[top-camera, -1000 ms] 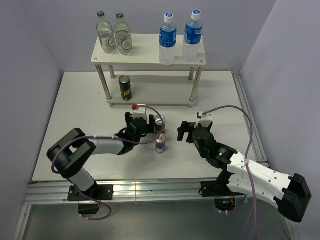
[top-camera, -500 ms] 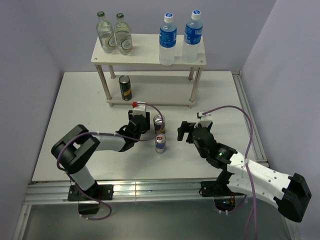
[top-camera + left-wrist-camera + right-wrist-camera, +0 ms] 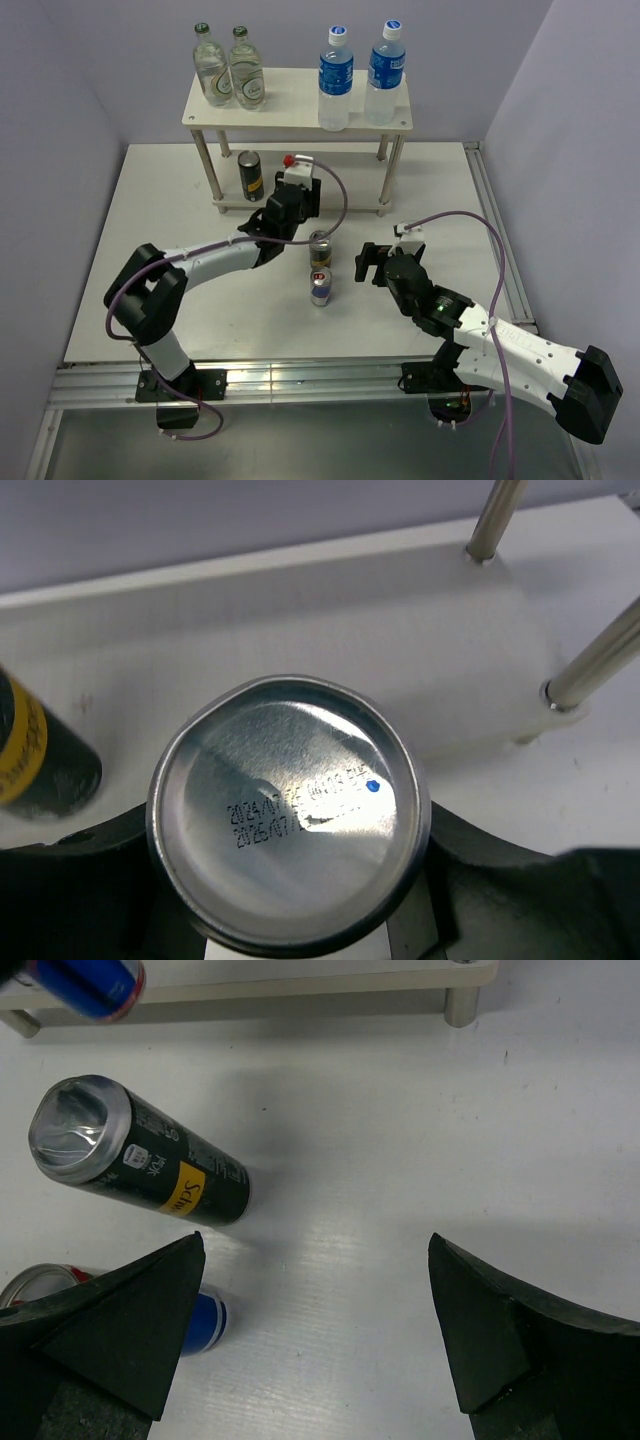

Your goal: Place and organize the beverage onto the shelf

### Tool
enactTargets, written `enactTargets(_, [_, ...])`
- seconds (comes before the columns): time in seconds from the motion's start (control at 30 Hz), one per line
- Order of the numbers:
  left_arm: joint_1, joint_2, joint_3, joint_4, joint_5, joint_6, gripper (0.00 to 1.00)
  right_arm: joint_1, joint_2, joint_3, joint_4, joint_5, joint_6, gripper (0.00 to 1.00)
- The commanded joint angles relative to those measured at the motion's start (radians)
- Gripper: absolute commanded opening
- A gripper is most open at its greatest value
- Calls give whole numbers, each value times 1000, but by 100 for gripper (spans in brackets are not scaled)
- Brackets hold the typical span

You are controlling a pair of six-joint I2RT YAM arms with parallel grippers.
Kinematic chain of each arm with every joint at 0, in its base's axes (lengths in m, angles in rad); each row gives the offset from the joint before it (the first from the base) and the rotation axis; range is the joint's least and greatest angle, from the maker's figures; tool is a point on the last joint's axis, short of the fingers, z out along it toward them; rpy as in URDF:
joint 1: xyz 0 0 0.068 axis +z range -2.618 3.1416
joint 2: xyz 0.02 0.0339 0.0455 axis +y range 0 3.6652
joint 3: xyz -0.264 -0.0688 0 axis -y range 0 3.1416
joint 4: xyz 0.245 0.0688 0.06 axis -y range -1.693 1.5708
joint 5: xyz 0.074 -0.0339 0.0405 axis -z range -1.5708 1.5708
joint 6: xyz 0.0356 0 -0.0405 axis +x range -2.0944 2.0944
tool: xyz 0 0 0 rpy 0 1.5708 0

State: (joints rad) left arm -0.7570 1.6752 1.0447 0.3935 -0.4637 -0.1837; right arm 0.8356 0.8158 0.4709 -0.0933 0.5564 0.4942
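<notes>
My left gripper (image 3: 286, 204) is shut on a blue-silver-red can (image 3: 290, 810), held just in front of the shelf's (image 3: 298, 113) lower board (image 3: 350, 630). Its silver end fills the left wrist view, and the can (image 3: 85, 985) also shows at the top left of the right wrist view. One dark can (image 3: 250, 175) stands on the lower board. Another dark can (image 3: 320, 250) and a blue can (image 3: 320, 287) stand on the table. Two water bottles (image 3: 336, 78) are on the top board. My right gripper (image 3: 375, 262) is open and empty, right of those two cans.
Two green-capped glass bottles (image 3: 228, 68) stand on the left of the top board. Thin metal legs (image 3: 600, 660) flank the lower board. Walls close in the table at the back and both sides, and a metal rail (image 3: 500, 250) runs along its right edge.
My left gripper shut on the blue-silver-red can and carried it away from the two table cans, up toward the shelf's lower board. The right arm has not moved.
</notes>
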Motion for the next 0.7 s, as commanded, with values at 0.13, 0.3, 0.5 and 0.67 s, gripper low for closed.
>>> enactTargets(0.13, [31, 144, 253, 12, 117, 64, 0, 8, -7, -5, 23, 27, 10, 100])
enactTargets(0.3, [39, 251, 385, -2, 161, 56, 0, 8, -12, -8, 24, 31, 10, 100])
enactTargets(0.5, [41, 334, 492, -7, 207, 44, 0, 8, -10, -9, 27, 31, 9, 100])
enactTargets(0.67, [39, 379, 543, -10, 246, 23, 0, 8, -12, -14, 33, 30, 12, 100])
